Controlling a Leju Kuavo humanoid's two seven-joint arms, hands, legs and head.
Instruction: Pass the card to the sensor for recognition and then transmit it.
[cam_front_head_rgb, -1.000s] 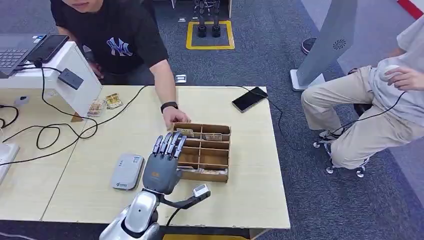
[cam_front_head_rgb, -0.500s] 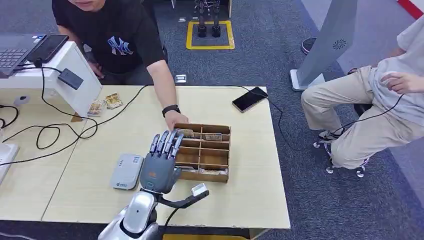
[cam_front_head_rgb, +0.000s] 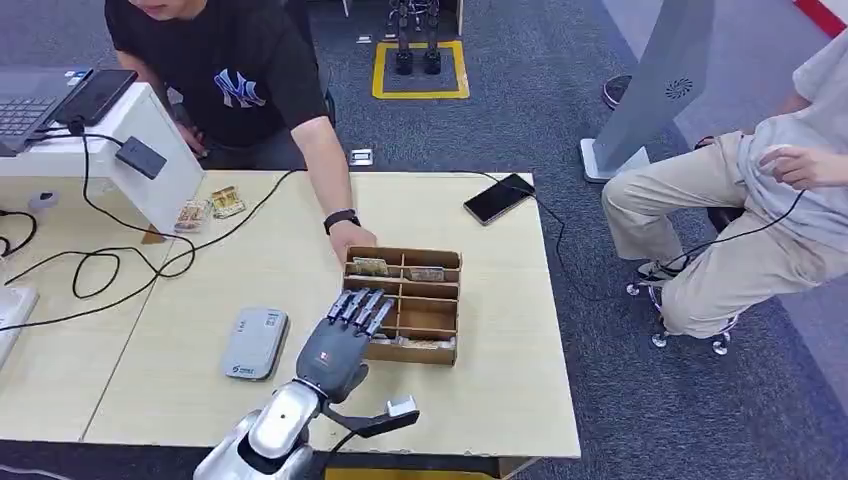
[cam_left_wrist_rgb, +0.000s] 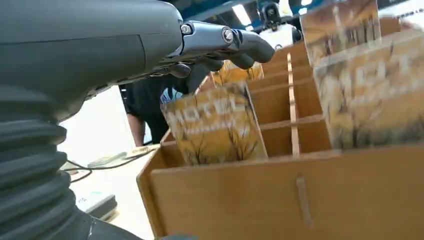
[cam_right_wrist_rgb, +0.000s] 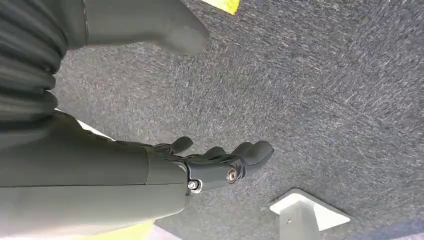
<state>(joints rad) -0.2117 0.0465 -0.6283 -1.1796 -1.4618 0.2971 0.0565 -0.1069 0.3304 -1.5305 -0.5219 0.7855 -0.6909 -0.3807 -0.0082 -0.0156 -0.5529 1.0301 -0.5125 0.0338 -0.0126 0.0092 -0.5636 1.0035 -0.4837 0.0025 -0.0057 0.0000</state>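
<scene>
From the head view, my left hand (cam_front_head_rgb: 345, 340) hovers with fingers apart and holding nothing over the near-left corner of the wooden divided box (cam_front_head_rgb: 440, 268), while a person's hand (cam_front_head_rgb: 352, 238) rests at its far-left corner. From my left wrist, a yellow card (cam_left_wrist_rgb: 215, 125) stands upright in the box's near compartment, just under my fingertips (cam_left_wrist_rgb: 250, 50). From my right wrist, my right hand (cam_right_wrist_rgb: 220, 165) hangs over the grey carpet (cam_right_wrist_rgb: 325, 90), fingers loosely apart, holding nothing.

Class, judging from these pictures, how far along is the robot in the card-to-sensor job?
Barely begun. Nothing looks done: the cards stand in the wooden organiser. In hand: the left hand reaches over the organiser's near left corner, holding nothing. Left: grasp a card, present it to the grey reader, pass it on. The right hand hangs idle.
</scene>
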